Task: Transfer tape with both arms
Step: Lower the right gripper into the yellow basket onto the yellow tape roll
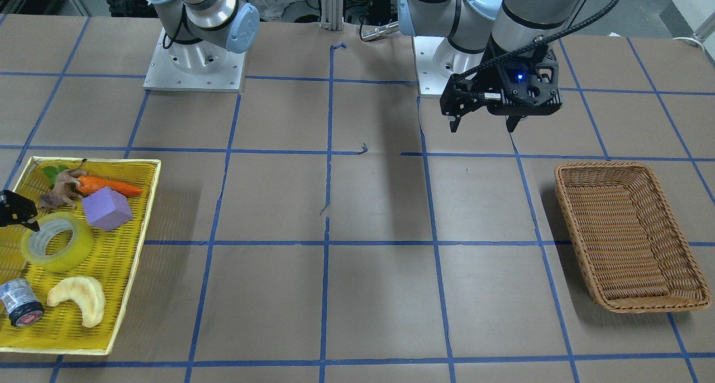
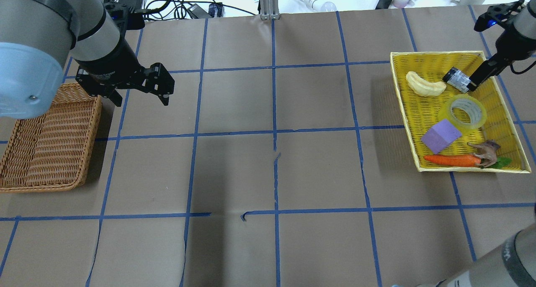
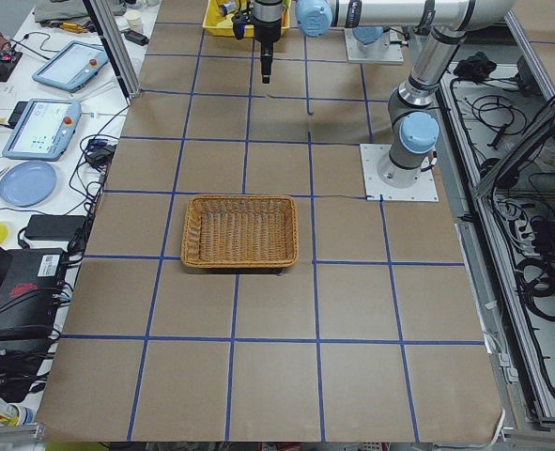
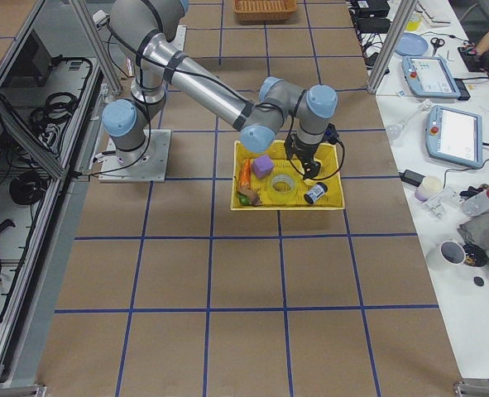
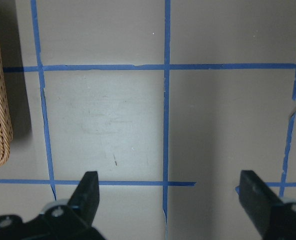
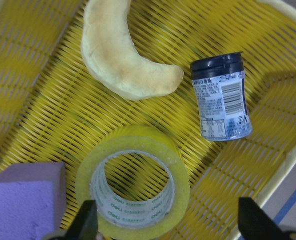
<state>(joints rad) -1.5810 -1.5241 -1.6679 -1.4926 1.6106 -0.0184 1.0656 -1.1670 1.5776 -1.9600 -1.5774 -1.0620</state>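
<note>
While the jaws of the right gripper are held wide apart, the tape is seen beneath, between them, in the yellow tray.

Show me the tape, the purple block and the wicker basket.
tape [image 6: 137,137], right wrist view, yellow outer wall.
purple block [image 2: 441,135], overhead view, top face.
wicker basket [image 1: 625,238], front-facing view, woven floor.

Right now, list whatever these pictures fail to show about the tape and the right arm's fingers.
Front-facing view: the right gripper is cut by the picture's left edge.
Right wrist view: the tape loses its lower rim at the bottom edge; the small roll carries print too blurred to read.
Exterior left view: the tape cannot be picked out; the top edge cuts the yellow tray.
</note>
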